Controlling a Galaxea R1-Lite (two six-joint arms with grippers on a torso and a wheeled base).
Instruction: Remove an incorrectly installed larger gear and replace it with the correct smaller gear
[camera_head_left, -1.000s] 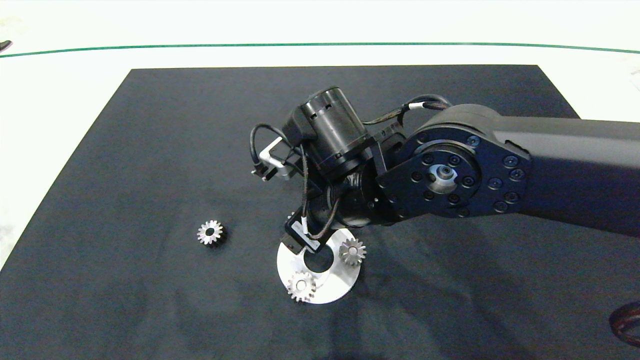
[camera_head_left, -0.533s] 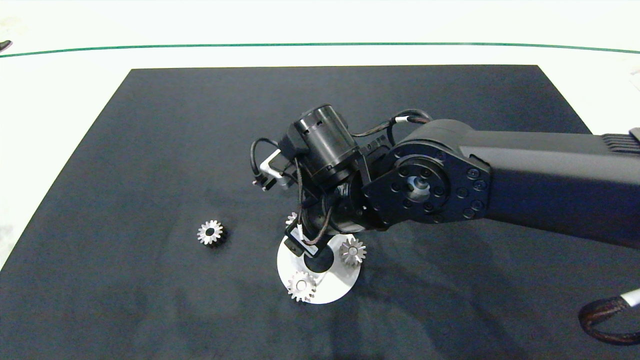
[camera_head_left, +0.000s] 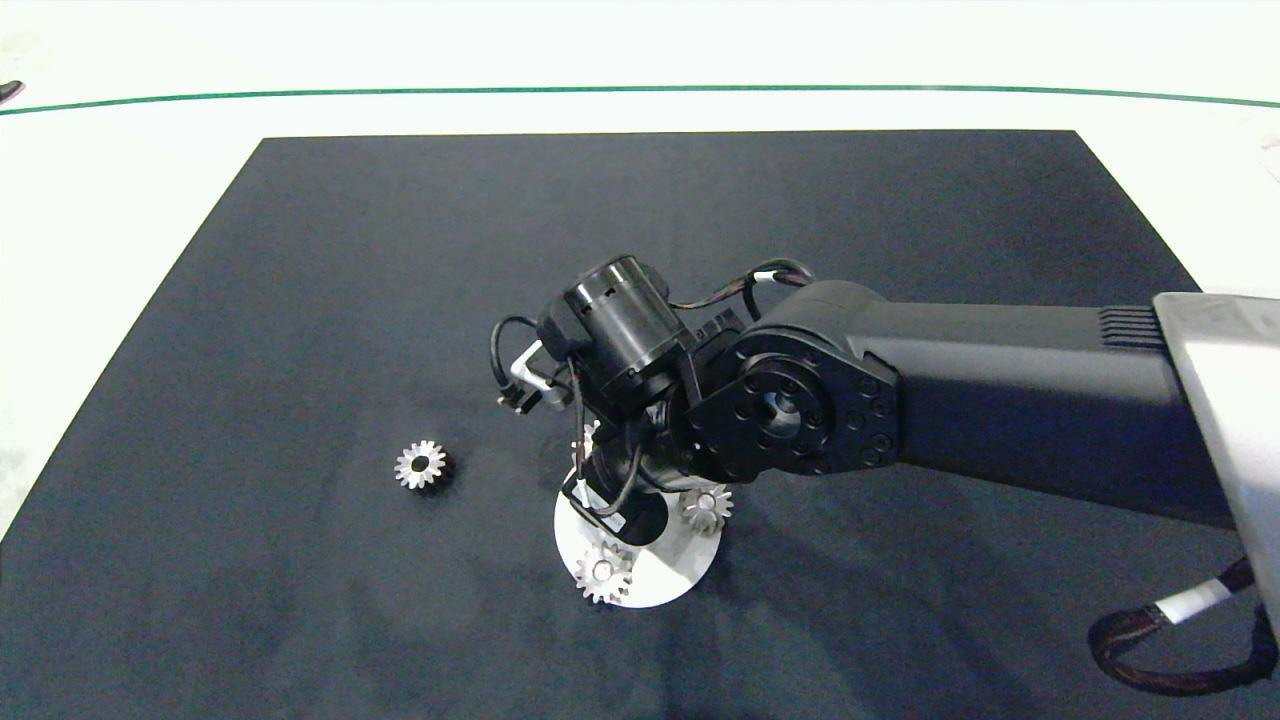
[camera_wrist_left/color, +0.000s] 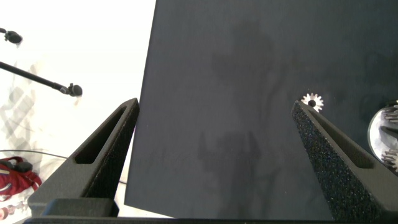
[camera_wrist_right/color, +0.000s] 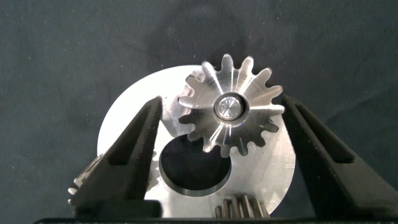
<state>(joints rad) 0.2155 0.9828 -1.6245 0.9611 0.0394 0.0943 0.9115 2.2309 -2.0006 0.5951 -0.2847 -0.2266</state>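
Head view, black mat (camera_head_left: 300, 300) on white table (camera_head_left: 100, 180), right jaws open astride larger gear (camera_wrist_right/color: 231, 112)

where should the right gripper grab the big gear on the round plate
Grip the larger gear across its toothed rim, from straight above. It sits flat on a pin on the round plate, and the right gripper is open, its fingers flanking opposite sides of the rim.

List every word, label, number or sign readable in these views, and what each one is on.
None can be read.
The white tag on the right gripper's cable: print too small to read.
The larger gear, round plate and black mat carry no markings.
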